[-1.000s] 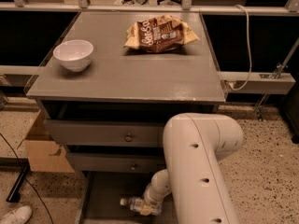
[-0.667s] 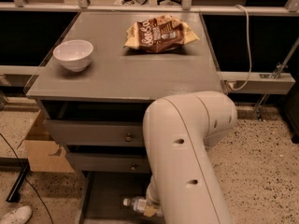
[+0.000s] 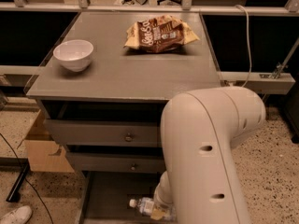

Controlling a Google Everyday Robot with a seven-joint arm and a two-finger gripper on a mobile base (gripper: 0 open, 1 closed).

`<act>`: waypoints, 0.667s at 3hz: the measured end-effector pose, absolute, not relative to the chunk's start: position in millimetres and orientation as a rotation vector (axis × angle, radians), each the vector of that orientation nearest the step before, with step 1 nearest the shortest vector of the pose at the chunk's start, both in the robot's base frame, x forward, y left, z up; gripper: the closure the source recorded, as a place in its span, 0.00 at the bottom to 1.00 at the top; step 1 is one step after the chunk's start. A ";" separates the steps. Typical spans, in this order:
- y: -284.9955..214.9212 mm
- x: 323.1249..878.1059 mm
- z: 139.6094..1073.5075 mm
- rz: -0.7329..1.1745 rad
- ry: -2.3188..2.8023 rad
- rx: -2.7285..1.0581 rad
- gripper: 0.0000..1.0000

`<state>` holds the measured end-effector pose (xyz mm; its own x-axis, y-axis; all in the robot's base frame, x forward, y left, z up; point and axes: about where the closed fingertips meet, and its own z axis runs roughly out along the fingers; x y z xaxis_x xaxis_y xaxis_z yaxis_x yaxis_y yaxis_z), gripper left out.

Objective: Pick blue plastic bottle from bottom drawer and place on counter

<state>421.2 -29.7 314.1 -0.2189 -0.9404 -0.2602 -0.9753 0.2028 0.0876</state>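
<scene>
Obs: small clear pale-blue plastic bottle [image 3: 143, 205] w/ white cap held on side by gripper, lifted off floor of open grey bottom drawer [image 3: 105, 195], cap to camera left. Robot gripper [image 3: 161, 211] raised above drawer floor at bottle's base end, mostly hidden behind bulky cream arm [image 3: 210, 143]; grip state: closed on bottle. Flat grey tabletop [image 3: 140, 71] carries white round bowl [image 3: 73, 54] and brown crinkled snack bag [image 3: 160, 33], well apart.
</scene>
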 end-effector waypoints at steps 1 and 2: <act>-44.7 399.6 336.9 0.356 2.306 -1.813 1.00; -82.6 376.5 346.1 0.347 2.361 -1.694 1.00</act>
